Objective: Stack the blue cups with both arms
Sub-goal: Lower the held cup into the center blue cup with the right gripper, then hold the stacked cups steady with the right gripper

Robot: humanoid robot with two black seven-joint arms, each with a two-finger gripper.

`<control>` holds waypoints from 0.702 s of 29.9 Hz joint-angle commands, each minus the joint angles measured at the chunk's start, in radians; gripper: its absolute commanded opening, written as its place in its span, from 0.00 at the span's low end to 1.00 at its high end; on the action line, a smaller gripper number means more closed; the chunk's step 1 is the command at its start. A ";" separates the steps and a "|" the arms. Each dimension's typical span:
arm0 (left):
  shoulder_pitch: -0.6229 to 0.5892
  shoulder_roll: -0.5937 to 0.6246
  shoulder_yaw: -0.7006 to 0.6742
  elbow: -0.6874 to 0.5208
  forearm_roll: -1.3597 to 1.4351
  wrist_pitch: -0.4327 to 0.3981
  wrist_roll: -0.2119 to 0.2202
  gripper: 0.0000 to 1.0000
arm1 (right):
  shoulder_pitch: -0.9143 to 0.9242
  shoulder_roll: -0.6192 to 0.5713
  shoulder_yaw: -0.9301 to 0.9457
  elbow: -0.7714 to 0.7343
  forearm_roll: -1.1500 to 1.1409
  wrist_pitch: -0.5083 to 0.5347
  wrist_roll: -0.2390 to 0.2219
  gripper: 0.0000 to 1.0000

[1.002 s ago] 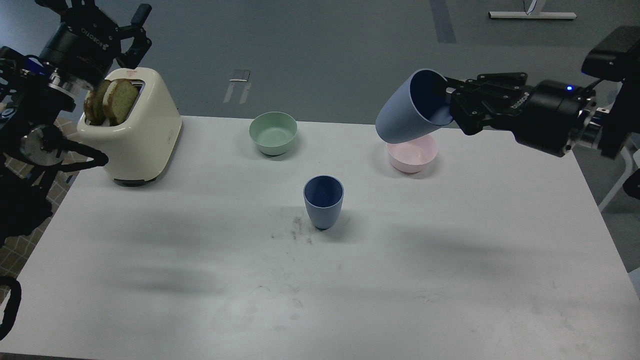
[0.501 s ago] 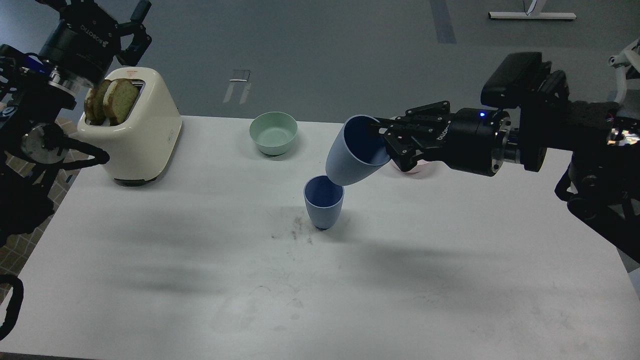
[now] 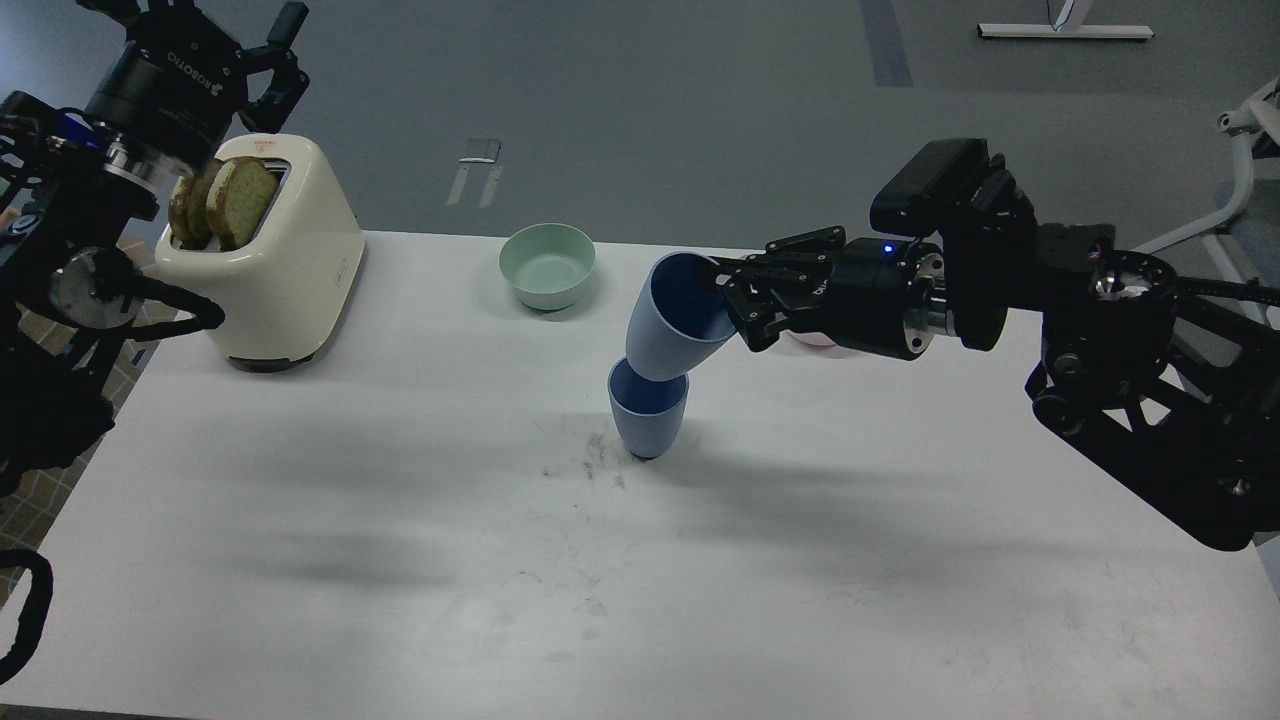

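Note:
One blue cup (image 3: 646,420) stands upright at the middle of the white table (image 3: 400,560). My right gripper (image 3: 735,300) is shut on the rim of the second blue cup (image 3: 665,325), which is tilted with its mouth toward the right. Its narrow base is still in the air above the mouth of the standing cup. My left gripper (image 3: 215,25) is raised at the far left, above the toaster, with its fingers spread and nothing in it.
A cream toaster (image 3: 285,270) with two bread slices (image 3: 215,200) stands at the back left. A mint-green bowl (image 3: 547,265) is at the back centre. A pink bowl (image 3: 815,343) is mostly hidden behind my right gripper.
My right arm has carried the tilted cup left and down from above the pink bowl until its base is just above the standing cup's mouth. The left arm has barely moved.

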 commanded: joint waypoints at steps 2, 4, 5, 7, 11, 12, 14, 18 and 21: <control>0.000 0.003 0.000 0.000 0.000 0.000 0.000 0.98 | 0.000 0.040 -0.017 -0.052 -0.033 0.000 0.000 0.00; 0.000 0.003 0.002 0.000 0.000 0.000 0.000 0.98 | 0.000 0.041 -0.020 -0.052 -0.033 0.000 0.000 0.00; 0.000 0.004 0.002 0.000 0.000 0.000 0.000 0.98 | -0.001 0.041 -0.022 -0.053 -0.033 0.000 0.000 0.00; 0.002 0.004 0.000 0.000 0.000 0.000 0.000 0.98 | -0.003 0.040 -0.036 -0.053 -0.036 0.000 0.000 0.00; 0.002 0.003 0.000 0.000 0.000 0.000 0.000 0.98 | -0.005 0.040 -0.050 -0.053 -0.037 0.000 -0.001 0.00; 0.002 0.003 0.000 0.000 0.000 0.000 0.000 0.98 | -0.006 0.038 -0.050 -0.053 -0.037 0.000 -0.001 0.00; 0.002 0.003 0.000 0.000 0.000 0.000 -0.001 0.98 | -0.006 0.038 -0.051 -0.055 -0.037 0.000 -0.006 0.00; 0.002 0.003 0.000 0.001 0.000 0.000 -0.001 0.98 | -0.006 0.041 -0.050 -0.066 -0.037 0.000 -0.009 0.00; 0.002 0.003 0.000 0.001 0.000 0.000 -0.001 0.98 | -0.006 0.041 -0.050 -0.069 -0.039 0.000 -0.015 0.00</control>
